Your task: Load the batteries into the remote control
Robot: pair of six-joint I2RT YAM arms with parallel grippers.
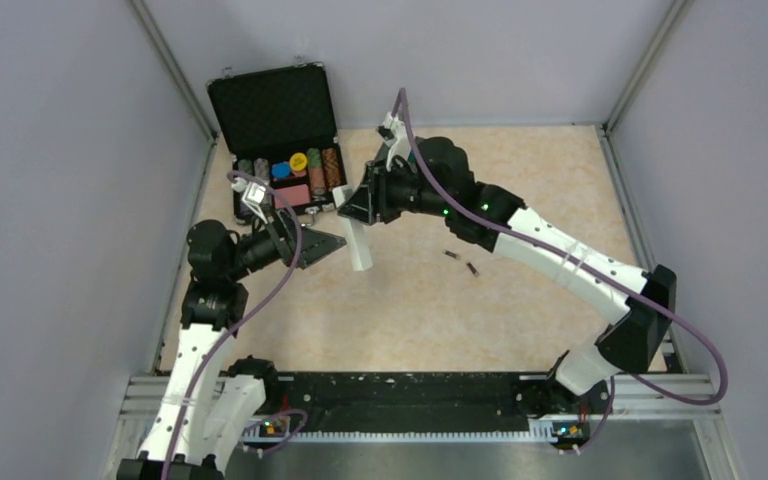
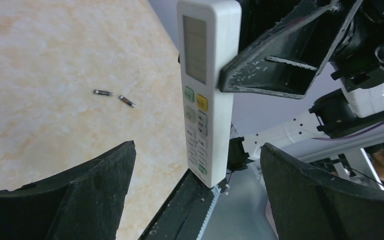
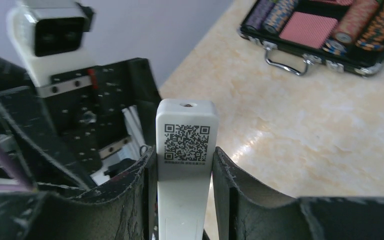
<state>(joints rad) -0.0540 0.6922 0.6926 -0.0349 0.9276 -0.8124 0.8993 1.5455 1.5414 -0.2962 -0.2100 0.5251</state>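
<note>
Right hand pinching white remote control near one end, fingers tight on both long sides. Remote up off counter. Button face shows to left wrist camera, QR sticker end shows to right wrist camera. Left hand spread wide, holding nothing, at 9 o'clock of remote in top view, just beside it, not touching. Two batteries lie close together on counter at 3 o'clock of remote, apart from both hands. Open poker chip case at 11 o'clock.
</note>
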